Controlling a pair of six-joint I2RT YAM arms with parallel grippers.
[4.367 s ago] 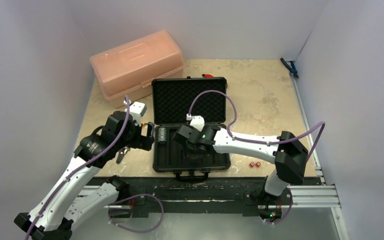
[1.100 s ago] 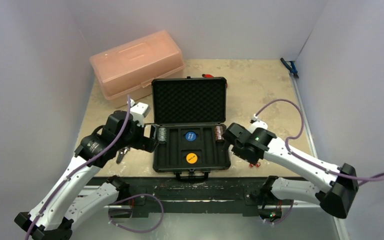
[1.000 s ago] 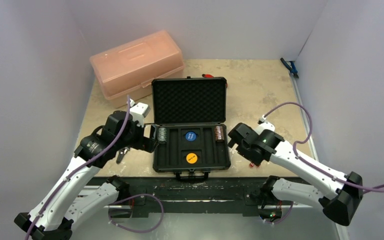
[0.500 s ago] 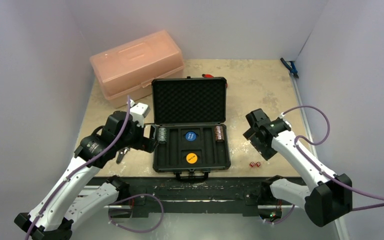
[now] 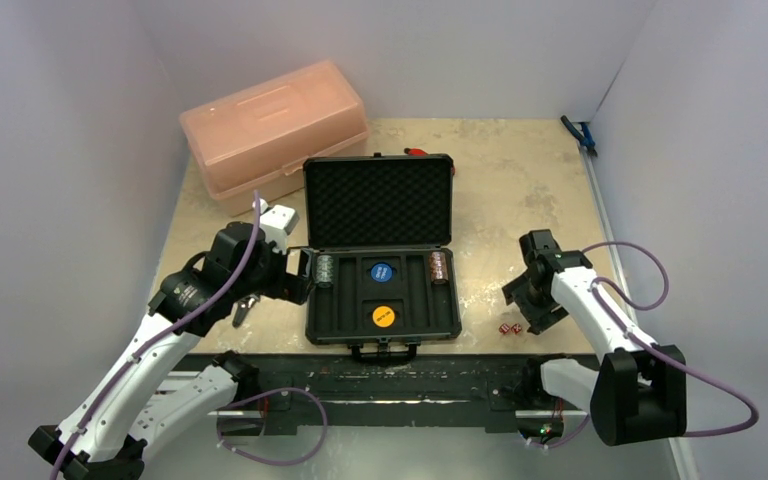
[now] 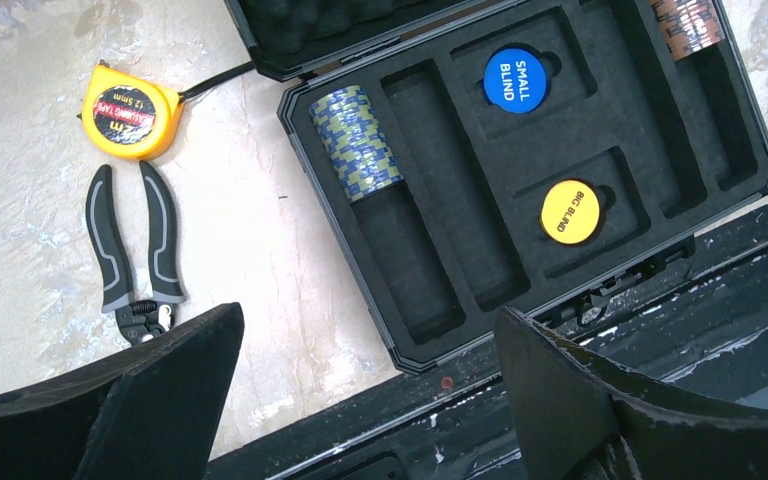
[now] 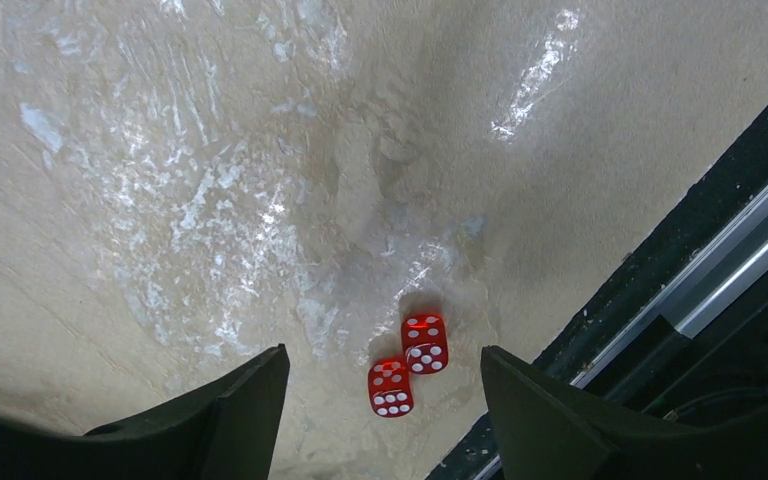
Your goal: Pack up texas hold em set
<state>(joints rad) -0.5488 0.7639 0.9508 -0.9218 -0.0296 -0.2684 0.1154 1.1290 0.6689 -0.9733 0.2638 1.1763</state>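
Black case (image 5: 382, 300) open at the middle of the table's (image 5: 520, 190) near edge, chip stacks (image 6: 357, 140) and discs (image 6: 516, 80) in its tray. Two red dice (image 7: 408, 365) touching, on bare surface just inside that edge, right of the case, under the right gripper (image 7: 385, 415), spread and empty. Left gripper (image 6: 365, 400) splayed wide, empty, over the case's left rim, with pliers (image 6: 135, 250) and tape measure (image 6: 130, 110) alongside.

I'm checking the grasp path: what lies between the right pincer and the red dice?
Nothing. The right wrist view shows the two dice on bare table, framed by the fingers of the open right pincer, which do not touch them.
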